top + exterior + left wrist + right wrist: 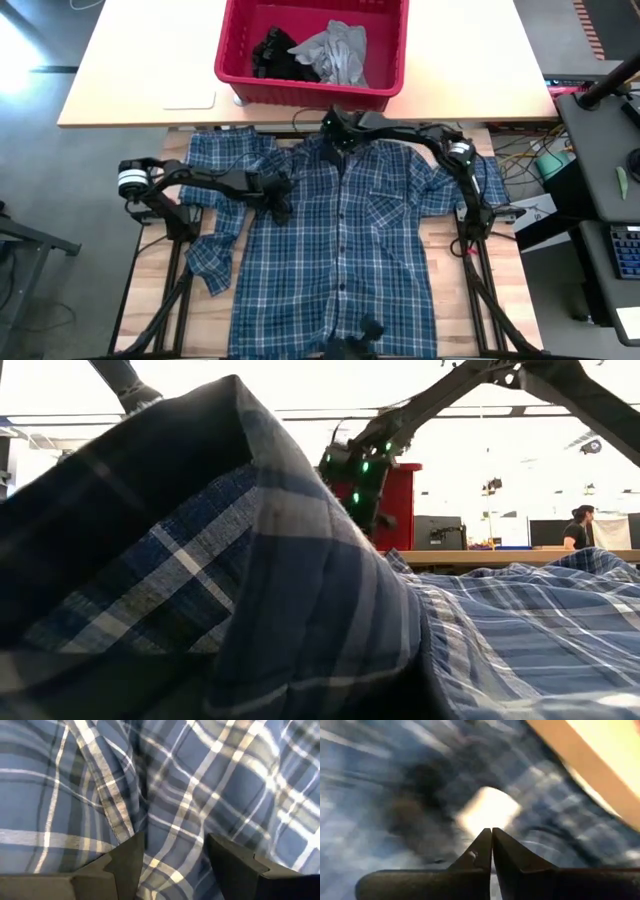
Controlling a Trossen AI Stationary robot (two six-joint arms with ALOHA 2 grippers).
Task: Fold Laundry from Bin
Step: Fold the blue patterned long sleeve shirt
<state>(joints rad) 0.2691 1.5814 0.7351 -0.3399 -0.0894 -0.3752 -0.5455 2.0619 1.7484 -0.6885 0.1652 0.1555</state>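
Left gripper (281,198) sits low on the plaid shirt (345,250) near its right shoulder, fingers (125,865) parted with cloth between them. Right gripper (337,131) at the collar, fingers pressed together. Shirt lies spread front-up on the table (445,250). Bin (240,40) beyond holds the grey T-shirt (338,50) and black garment (275,55).
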